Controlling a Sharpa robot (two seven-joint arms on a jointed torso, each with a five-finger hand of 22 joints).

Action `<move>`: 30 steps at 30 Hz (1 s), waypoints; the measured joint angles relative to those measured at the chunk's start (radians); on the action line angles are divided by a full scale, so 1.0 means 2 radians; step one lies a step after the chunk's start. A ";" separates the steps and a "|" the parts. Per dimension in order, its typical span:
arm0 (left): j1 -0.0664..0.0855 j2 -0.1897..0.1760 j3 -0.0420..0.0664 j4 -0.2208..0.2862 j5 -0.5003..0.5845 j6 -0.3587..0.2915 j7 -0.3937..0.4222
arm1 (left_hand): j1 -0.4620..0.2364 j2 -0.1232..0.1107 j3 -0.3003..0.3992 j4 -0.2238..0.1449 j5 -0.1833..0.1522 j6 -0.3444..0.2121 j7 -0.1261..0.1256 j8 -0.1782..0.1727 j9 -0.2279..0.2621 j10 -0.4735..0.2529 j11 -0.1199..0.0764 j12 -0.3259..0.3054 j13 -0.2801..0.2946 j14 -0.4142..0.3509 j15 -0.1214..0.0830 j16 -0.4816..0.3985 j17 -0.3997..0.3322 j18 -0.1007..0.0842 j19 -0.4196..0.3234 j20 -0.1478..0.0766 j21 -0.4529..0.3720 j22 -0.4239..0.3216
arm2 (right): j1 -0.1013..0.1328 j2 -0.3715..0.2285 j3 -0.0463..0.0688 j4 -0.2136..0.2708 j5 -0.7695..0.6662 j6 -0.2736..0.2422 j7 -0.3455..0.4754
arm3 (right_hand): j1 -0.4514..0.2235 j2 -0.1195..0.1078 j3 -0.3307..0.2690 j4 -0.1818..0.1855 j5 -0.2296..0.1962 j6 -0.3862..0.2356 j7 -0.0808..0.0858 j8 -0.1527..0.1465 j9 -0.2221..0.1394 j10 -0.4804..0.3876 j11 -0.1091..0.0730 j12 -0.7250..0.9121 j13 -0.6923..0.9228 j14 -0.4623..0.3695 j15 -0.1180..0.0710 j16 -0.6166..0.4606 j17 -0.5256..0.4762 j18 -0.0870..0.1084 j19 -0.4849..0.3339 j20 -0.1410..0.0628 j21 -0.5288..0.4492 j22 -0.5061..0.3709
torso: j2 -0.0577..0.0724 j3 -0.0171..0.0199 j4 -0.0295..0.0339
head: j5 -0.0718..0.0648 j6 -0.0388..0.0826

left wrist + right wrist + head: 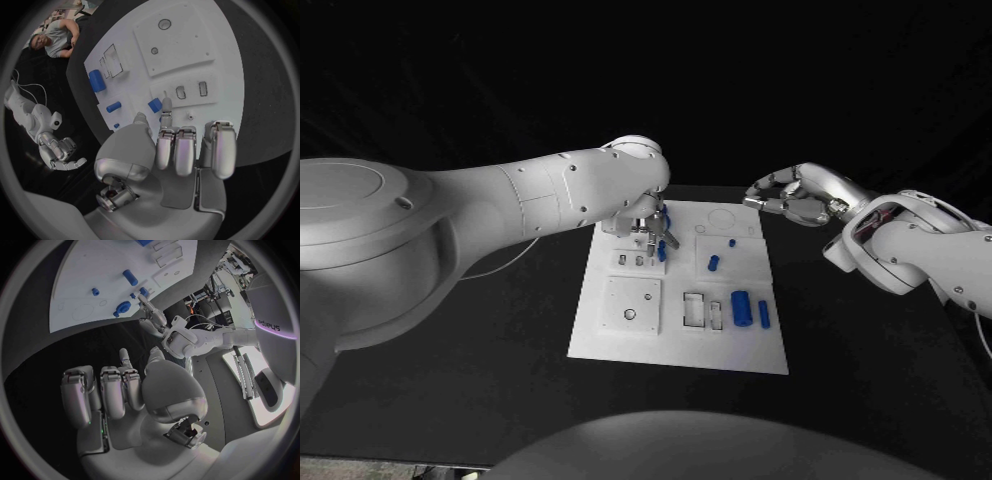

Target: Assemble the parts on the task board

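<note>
I have the left hand point(648, 228) reaching around a small blue part point(662, 252) on the task board point(629, 345); my right hand point(795, 197) hangs curled, empty.

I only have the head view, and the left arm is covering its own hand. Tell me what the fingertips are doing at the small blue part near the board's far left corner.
Observer: In the left wrist view, the left hand reaches its thumb and one finger to either side of the small blue part. The other fingers are curled in. I cannot tell if they touch it.
Operator: Now check the right palm.
Observer: The right wrist view shows the right hand holding nothing, with most fingers curled in, off the task board.
</note>
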 measured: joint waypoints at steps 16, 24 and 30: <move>-0.001 0.008 0.000 -0.007 0.004 0.002 0.000 | 0.003 -0.003 0.009 -0.001 -0.015 -0.002 0.002 -0.005 0.016 0.000 0.000 0.000 0.000 0.000 0.000 0.000 0.000 0.000 0.000 0.000 -0.002 0.000 | 0.000 0.001 0.000 0.001 0.000 0.002 -0.002 | 0.000 0.000 0.000 0.000 0.000 0.000 0.000 0.000 0.000 0.000 0.000 0.000 0.000 0.000 0.000 0.000 0.000 0.000 0.000 0.000 0.000 0.000 | 0.000 0.0001 0.0002 | 0.000 0.000; -0.003 0.011 0.000 -0.011 0.004 0.004 0.000 | 0.003 -0.003 0.017 -0.006 -0.015 -0.002 0.002 -0.007 0.021 0.000 0.000 0.000 0.000 0.000 0.000 0.000 0.000 0.000 0.000 0.000 -0.002 0.000 | 0.000 0.001 0.000 0.002 0.000 0.003 -0.002 | 0.000 0.000 0.000 0.000 0.000 0.000 0.000 0.000 0.000 -0.001 0.001 0.001 0.000 0.000 0.000 0.000 0.000 0.000 0.000 0.000 0.000 0.000 | -0.001 0.0001 0.0000 | 0.000 0.000; -0.004 0.012 0.000 -0.015 0.004 0.006 0.000 | 0.010 -0.006 0.025 -0.011 -0.005 -0.004 0.000 -0.011 0.026 0.000 0.000 0.000 0.000 0.000 0.000 0.000 0.000 0.000 0.000 0.000 -0.004 0.000 | 0.000 0.001 0.000 0.002 0.000 0.003 -0.002 | 0.000 0.000 -0.001 -0.001 0.000 0.000 0.000 0.000 0.000 -0.001 0.001 0.001 0.000 0.000 0.000 0.000 0.000 0.000 0.000 0.000 0.000 0.000 | -0.001 0.0001 -0.0003 | 0.000 0.000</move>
